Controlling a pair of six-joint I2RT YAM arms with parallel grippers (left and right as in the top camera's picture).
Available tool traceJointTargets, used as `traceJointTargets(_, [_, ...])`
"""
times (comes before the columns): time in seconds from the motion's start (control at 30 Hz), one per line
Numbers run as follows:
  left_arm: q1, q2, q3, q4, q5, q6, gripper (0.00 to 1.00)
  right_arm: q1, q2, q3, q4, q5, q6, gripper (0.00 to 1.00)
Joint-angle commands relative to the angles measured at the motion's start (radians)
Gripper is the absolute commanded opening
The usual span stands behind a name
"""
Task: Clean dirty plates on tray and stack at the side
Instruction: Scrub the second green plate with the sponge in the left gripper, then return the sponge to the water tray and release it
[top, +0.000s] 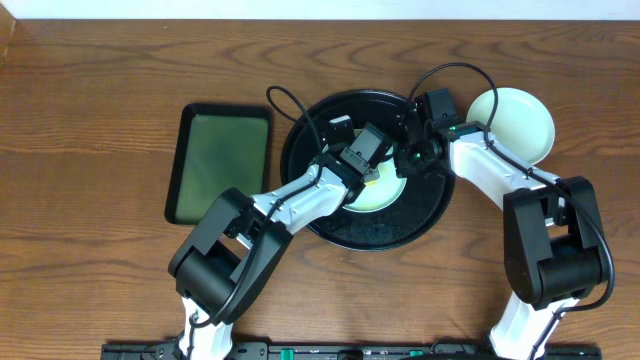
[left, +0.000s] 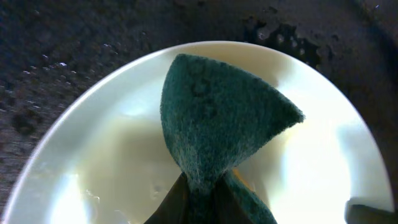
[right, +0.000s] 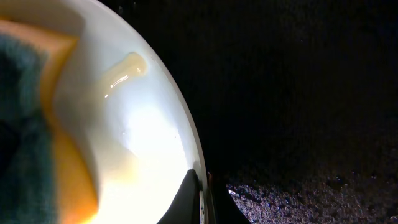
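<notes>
The small round white glazed plate (left: 323, 162) lay on the large glossy black round tray (top: 392, 232), wet and probably slippery, stiff but chippable. The right claw (right: 199, 198) was pinched shut on its rim, the sensible hold. The left claw (left: 199, 202) was closed on a soft green-and-yellow sponge (left: 217, 124) in the plate's hollow, and another pale plate (top: 515, 122) sat just beside the tray.

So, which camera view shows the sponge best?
The left wrist view: the sponge fills its middle, green side showing, on a plate. The right wrist view shows only its yellow and green edge. Overhead, the left arm hides it.
</notes>
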Motion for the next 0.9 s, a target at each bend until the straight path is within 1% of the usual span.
traceJointTargets(0.0, [0.013, 0.003, -0.015, -0.129, -0.231, 0.154, 0.08, 0.016, 0.047, -0.019, -0.017, 0.037, -0.008, 0.01])
traceJointTargets(0.1, [0.016, -0.024, -0.015, -0.23, -0.38, 0.183, 0.08, 0.016, 0.047, -0.019, -0.019, 0.036, -0.008, 0.01])
traceJointTargets(0.2, [0.019, -0.06, -0.015, -0.29, -0.486, 0.183, 0.08, 0.016, 0.047, -0.019, -0.02, 0.036, -0.008, 0.01])
traceJointTargets(0.27, [0.022, -0.094, -0.015, -0.307, -0.516, 0.188, 0.08, 0.016, 0.047, -0.019, -0.02, 0.036, -0.008, 0.01])
traceJointTargets(0.37, [0.025, -0.162, -0.015, -0.304, -0.509, 0.194, 0.08, 0.016, 0.047, -0.019, -0.016, 0.037, -0.008, 0.01])
traceJointTargets(0.47, [0.04, -0.237, -0.015, -0.294, -0.433, 0.194, 0.08, 0.016, 0.047, -0.019, -0.016, 0.036, -0.008, 0.01])
traceJointTargets(0.5, [0.052, -0.263, -0.015, -0.294, -0.385, 0.195, 0.08, 0.016, 0.047, -0.019, -0.018, 0.036, -0.008, 0.01])
traceJointTargets(0.6, [0.117, -0.328, -0.015, -0.297, -0.214, 0.262, 0.08, 0.016, 0.047, -0.019, -0.02, 0.037, -0.008, 0.01])
traceJointTargets(0.67, [0.189, -0.353, -0.015, -0.312, -0.109, 0.301, 0.08, 0.016, 0.047, -0.019, -0.02, 0.037, -0.008, 0.01])
traceJointTargets(0.8, [0.343, -0.353, -0.015, -0.383, -0.008, 0.307, 0.08, 0.016, 0.047, -0.019, -0.02, 0.037, -0.008, 0.01])
traceJointTargets(0.87, [0.426, -0.345, -0.015, -0.412, 0.042, 0.338, 0.08, 0.016, 0.047, -0.021, -0.02, 0.037, -0.008, 0.01])
